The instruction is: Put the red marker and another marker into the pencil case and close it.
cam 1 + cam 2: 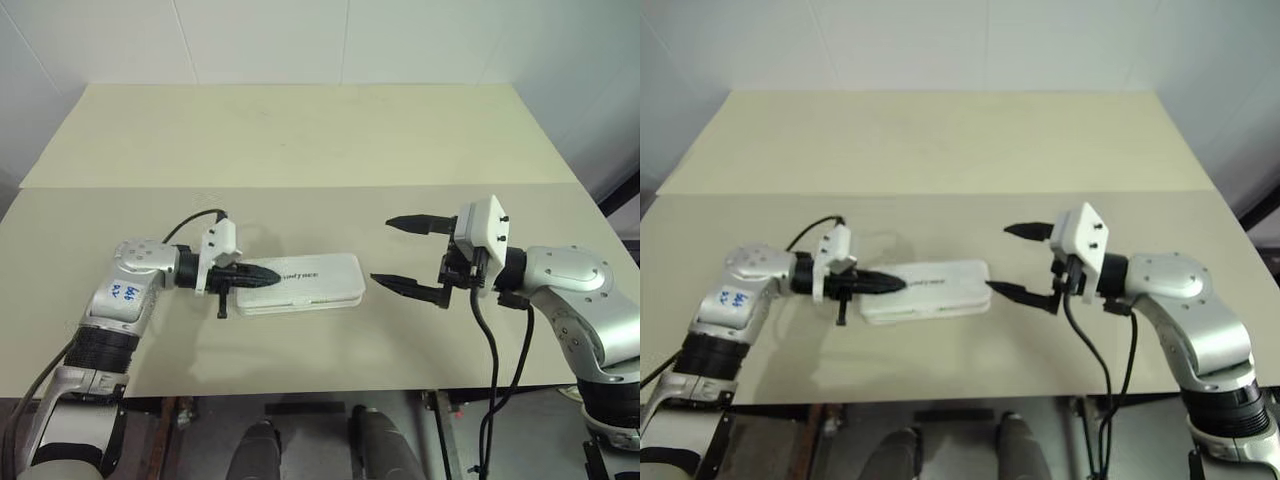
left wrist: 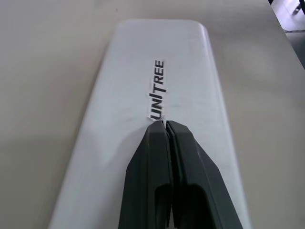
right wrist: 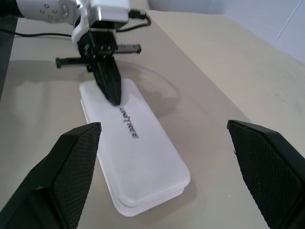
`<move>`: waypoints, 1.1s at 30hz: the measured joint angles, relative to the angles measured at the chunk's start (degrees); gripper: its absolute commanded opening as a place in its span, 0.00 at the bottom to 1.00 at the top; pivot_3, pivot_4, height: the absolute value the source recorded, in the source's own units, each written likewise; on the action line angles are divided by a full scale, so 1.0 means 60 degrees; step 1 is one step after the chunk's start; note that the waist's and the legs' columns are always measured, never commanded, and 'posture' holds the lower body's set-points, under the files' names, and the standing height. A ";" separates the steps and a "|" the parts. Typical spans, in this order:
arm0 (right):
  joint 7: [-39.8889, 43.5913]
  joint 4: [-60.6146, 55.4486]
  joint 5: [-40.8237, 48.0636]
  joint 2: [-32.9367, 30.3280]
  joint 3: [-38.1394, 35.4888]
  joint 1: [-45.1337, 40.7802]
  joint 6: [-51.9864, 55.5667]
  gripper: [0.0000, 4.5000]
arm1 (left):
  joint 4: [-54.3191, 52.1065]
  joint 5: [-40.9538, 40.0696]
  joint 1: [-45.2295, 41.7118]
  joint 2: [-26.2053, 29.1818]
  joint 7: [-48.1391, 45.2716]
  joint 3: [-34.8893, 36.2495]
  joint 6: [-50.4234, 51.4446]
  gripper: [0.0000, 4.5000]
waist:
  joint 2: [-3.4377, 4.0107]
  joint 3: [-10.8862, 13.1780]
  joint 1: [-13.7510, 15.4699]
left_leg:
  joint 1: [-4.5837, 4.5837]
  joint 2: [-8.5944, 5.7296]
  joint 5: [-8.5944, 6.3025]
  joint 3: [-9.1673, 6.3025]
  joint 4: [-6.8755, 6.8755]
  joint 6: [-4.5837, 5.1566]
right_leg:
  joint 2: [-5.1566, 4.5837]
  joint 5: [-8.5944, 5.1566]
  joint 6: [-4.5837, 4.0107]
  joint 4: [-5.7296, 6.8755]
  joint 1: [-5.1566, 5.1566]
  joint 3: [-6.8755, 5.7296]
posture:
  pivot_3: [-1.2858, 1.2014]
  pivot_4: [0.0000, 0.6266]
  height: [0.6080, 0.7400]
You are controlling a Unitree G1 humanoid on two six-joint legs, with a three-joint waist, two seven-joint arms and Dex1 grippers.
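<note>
Two grippers we note: left gripper [image 1: 268,276], fingers pressed together, tip on the closed pencil case [image 1: 310,285] lid; right gripper [image 1: 396,254] spread wide, empty, just beside it.

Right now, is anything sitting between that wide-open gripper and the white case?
Nothing visible. The right gripper hangs open beside the end of the pencil case, with bare table between them. The shut left gripper is over the lid at the far end, not in the way.
</note>
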 measured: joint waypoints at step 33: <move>-0.0014 0.0519 -0.0074 0.0033 0.0131 0.0172 -0.0630 1.00 | -0.2493 -0.2412 0.0766 0.0654 0.0567 0.2885 0.1718 0.27 | 0.0000 -0.0003 -0.0002 | -0.0007 0.0000 -0.0002 -0.0002 0.0002 0.0004 | -0.0001 -0.0002 -0.0001 -0.0008 0.0000 0.0001 | 0.52 0.24 1.00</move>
